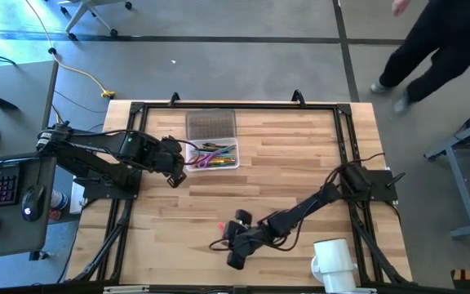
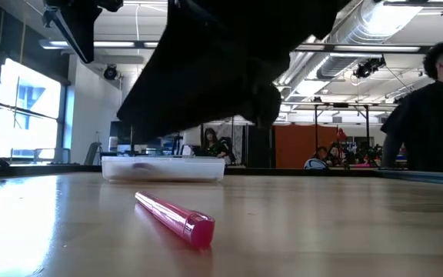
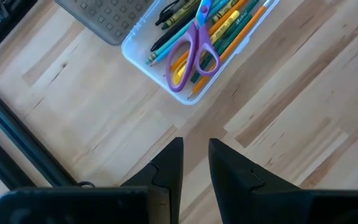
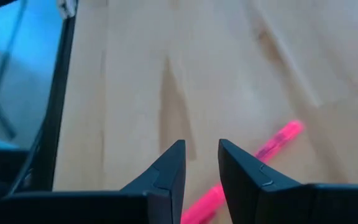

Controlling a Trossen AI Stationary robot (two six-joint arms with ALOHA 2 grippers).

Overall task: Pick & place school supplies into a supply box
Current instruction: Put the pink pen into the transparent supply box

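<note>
The pink pen [image 4: 253, 168] is seen lying flat on the table [image 1: 300, 163], its long axis slanting just ahead of the empty, slightly parted right gripper [image 4: 201, 163], far nearer than the left gripper [image 3: 194, 155], likewise empty by the supply box [image 3: 143, 53].

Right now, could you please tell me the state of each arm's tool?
Left tool: open, holding nothing, hovering beside the supply box.
Right tool: open, empty, above the pink pen on the table.
</note>
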